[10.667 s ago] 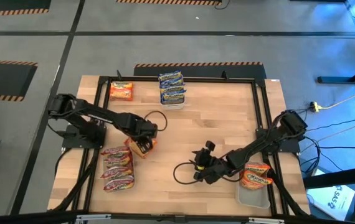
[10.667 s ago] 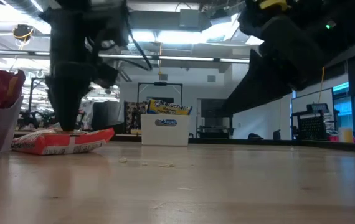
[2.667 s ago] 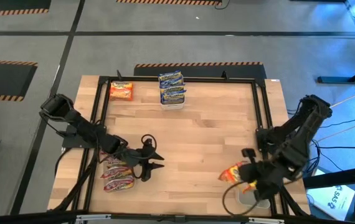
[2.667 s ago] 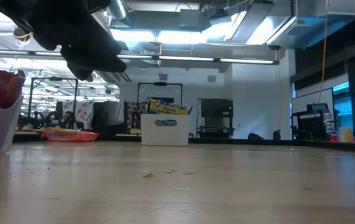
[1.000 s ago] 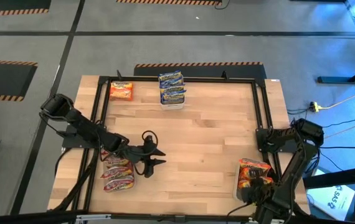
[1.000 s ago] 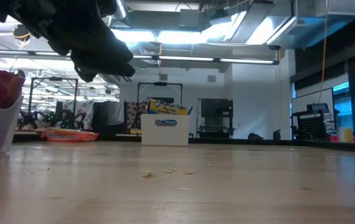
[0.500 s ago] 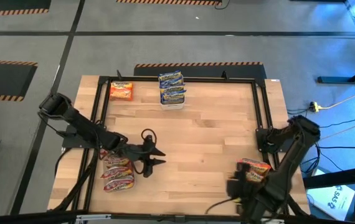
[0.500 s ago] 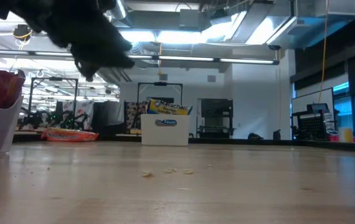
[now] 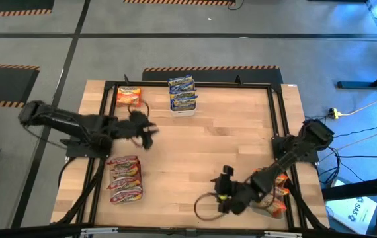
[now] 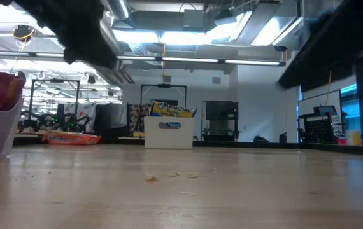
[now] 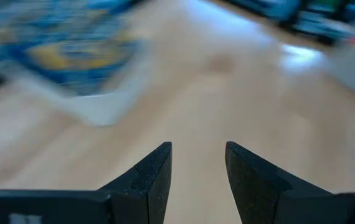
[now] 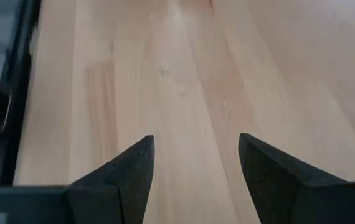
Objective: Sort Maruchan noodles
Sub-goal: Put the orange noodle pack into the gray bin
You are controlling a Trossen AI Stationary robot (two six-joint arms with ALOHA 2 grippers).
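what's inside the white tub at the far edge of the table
Blue noodle packets fill the white tub, standing above its rim. The low view shows one packet's top edge. How many are stacked underneath is hidden.

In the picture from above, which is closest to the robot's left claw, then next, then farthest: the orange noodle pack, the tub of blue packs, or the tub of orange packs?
From the left gripper:
1. Orange noodle pack, at the table's far left.
2. Tub of blue packs, far middle.
3. Tub of orange packs, near right corner.

Wooden table [image 9: 208, 142], black-framed, orange packet [image 9: 128, 97] lain at eleven o'clock, white tub [image 9: 182, 110] of blue packets [image 9: 182, 92] at twelve, red packets [image 9: 125, 179] stacked at eight, clear tub [image 9: 272, 198] at four.
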